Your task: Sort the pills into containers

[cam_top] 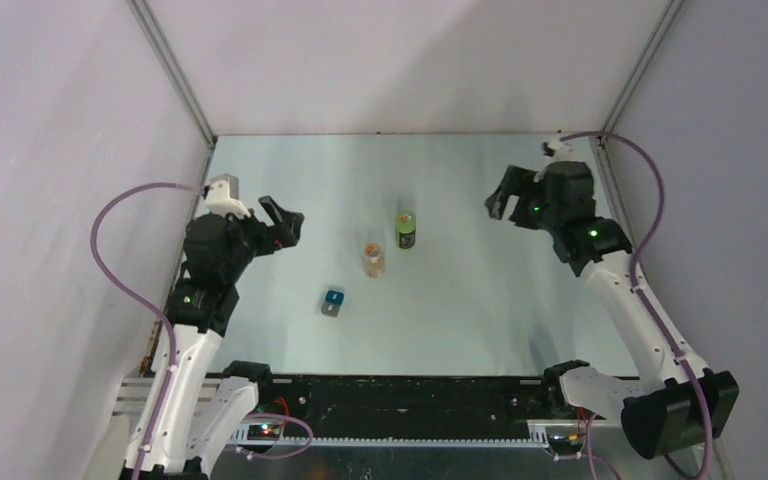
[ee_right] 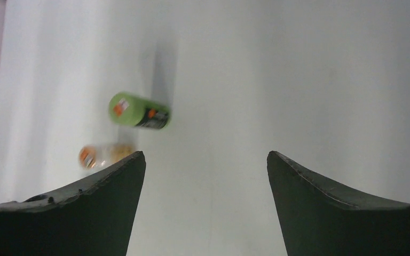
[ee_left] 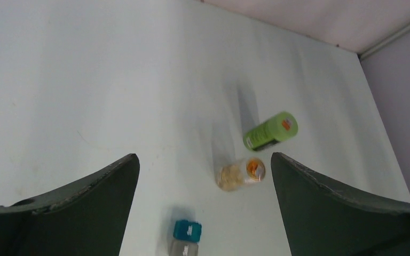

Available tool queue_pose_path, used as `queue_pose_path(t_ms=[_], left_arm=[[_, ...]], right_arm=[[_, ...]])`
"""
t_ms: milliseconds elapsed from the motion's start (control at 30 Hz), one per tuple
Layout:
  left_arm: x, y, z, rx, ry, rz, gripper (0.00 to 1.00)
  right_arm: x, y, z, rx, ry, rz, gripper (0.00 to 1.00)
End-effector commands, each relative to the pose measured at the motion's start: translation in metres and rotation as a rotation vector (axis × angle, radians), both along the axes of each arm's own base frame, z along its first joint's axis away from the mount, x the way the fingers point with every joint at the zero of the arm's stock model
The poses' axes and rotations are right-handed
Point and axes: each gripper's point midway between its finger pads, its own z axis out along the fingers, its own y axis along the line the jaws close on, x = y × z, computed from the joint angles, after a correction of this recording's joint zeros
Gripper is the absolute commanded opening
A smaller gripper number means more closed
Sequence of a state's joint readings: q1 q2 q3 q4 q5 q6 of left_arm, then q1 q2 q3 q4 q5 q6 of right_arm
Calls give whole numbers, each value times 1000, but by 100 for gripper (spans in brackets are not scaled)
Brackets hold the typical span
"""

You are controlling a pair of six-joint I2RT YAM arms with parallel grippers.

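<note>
Both your jaws are spread and empty; the green-topped bottle (cam_top: 406, 231) and orange-topped bottle (cam_top: 373, 260) stand upright on the desk (cam_top: 480, 300).

On the table (cam_top: 480, 310), the green-topped bottle (cam_top: 406, 230) stood beside the orange-topped bottle (cam_top: 373, 259), a teal-capped box (cam_top: 333, 302) near them, with the left pincer (cam_top: 285, 222) and right pincer (cam_top: 505, 195) open.

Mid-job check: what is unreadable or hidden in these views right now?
- Teal-topped block: left wrist view, cut by the bottom edge; top view too small to identify.
- Orange-topped bottle: right wrist view, partly behind a finger.
- Green-topped bottle: label blurred in both wrist views.
- Loose pills: none discernible anywhere.
</note>
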State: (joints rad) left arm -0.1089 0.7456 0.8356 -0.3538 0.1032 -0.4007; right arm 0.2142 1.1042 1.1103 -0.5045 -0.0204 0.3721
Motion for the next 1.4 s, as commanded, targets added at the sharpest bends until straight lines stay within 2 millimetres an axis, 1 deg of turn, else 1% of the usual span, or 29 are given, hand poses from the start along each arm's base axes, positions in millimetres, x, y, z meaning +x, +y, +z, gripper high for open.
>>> queue_pose_path(t_ms=[0, 33, 67, 100, 133, 167, 200, 233, 267, 300, 333, 367, 400, 433, 467, 500, 533, 567, 600, 633, 667, 733, 933, 1033, 1200, 1333, 1367], left_arm=[[-18, -10, -17, -57, 17, -22, 99], [-23, -10, -17, -64, 7, -17, 99], [-26, -9, -26, -62, 29, -13, 99], [-30, -7, -26, -61, 22, -6, 99], [-33, -5, -34, -55, 46, 1, 100], [-36, -4, -35, -52, 46, 10, 99], [-40, -3, -42, -49, 71, 13, 99], [-42, -3, -47, -51, 88, 12, 100], [-46, -3, -57, -50, 127, 15, 100], [-49, -5, -63, -61, 155, 15, 99], [-53, -5, -79, -61, 212, 19, 99], [-56, -8, -87, -77, 249, 19, 97], [-60, -11, -104, -90, 315, 27, 96], [-64, -16, -112, -93, 348, 13, 93], [-68, -19, -130, -106, 413, 20, 91], [-72, -27, -138, -105, 445, -2, 90], [-78, -35, -153, -110, 500, -19, 88], [-80, -40, -159, -111, 523, -29, 88], [-84, -49, -170, -117, 561, -47, 86], [-82, -54, -172, -123, 563, -59, 85], [-86, -62, -179, -119, 591, -81, 84], [-85, -70, -184, -99, 602, -108, 83], [-80, -79, -206, -7, 651, -140, 83], [-74, -74, -216, 73, 649, -110, 83], [-61, -78, -221, 120, 614, -129, 82], [-54, -79, -227, 193, 608, -163, 77], [-53, -79, -227, 205, 608, -170, 75]], right_arm=[[-12, 54, -12, -13, 24, 125, 88], [-19, 70, -14, -40, 19, 165, 88], [-27, 89, -20, -62, 26, 218, 88], [-28, 94, -23, -81, 23, 219, 88], [-37, 113, -29, -96, 29, 275, 88], [-40, 120, -32, -108, 29, 292, 88], [-49, 139, -39, -129, 32, 349, 88], [-54, 149, -41, -139, 30, 378, 88], [-66, 170, -48, -160, 28, 446, 88], [-70, 177, -51, -168, 28, 468, 88], [-78, 191, -58, -183, 33, 504, 88], [-80, 196, -61, -185, 38, 515, 88], [-87, 205, -67, -184, 55, 534, 88], [-89, 209, -69, -178, 64, 541, 88], [-92, 214, -74, -168, 83, 551, 88], [-93, 216, -77, -168, 93, 553, 88], [-94, 216, -78, -165, 101, 551, 88], [-93, 215, -80, -169, 104, 545, 88], [-92, 214, -81, -176, 107, 539, 88], [-91, 212, -82, -181, 110, 532, 88], [-90, 210, -84, -189, 116, 525, 88], [-89, 204, -88, -198, 133, 506, 88], [-85, 185, -97, -222, 184, 443, 88], [-84, 175, -99, -229, 191, 419, 88], [-85, 159, -104, -209, 208, 391, 88], [-85, 148, -105, -193, 217, 373, 88], [-85, 144, -105, -188, 217, 364, 88]])
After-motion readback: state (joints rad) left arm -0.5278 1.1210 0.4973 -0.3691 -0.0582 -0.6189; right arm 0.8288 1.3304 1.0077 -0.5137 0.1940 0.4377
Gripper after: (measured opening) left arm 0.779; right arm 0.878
